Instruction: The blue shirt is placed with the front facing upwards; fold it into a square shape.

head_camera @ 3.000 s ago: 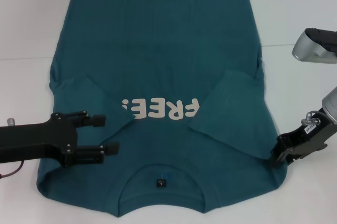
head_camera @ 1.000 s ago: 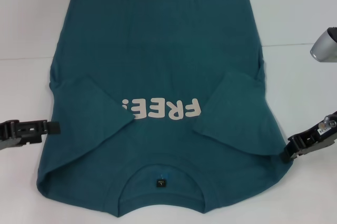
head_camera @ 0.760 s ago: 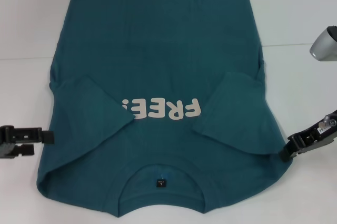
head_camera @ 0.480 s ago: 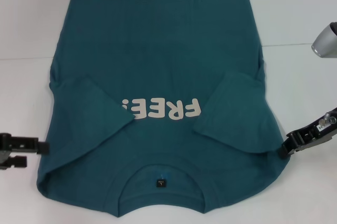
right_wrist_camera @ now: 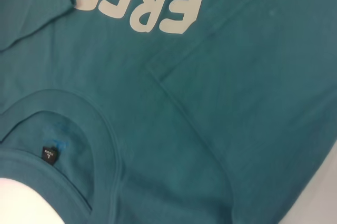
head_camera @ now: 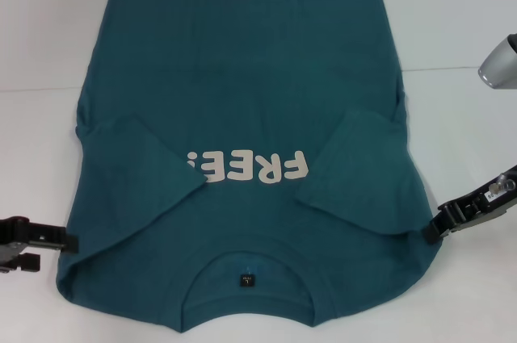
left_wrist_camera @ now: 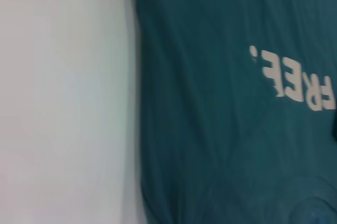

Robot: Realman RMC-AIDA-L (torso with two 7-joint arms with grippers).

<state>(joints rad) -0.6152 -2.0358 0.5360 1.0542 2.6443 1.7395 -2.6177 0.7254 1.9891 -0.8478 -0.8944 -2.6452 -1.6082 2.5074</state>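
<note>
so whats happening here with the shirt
A two-armed robot is partway through folding a blue shirt laid flat on a white table, front up, collar nearest the robot. Both sleeves are already folded in over the chest. The left claw sits at the shirt's left shoulder edge and the right claw at its right shoulder edge.
</note>
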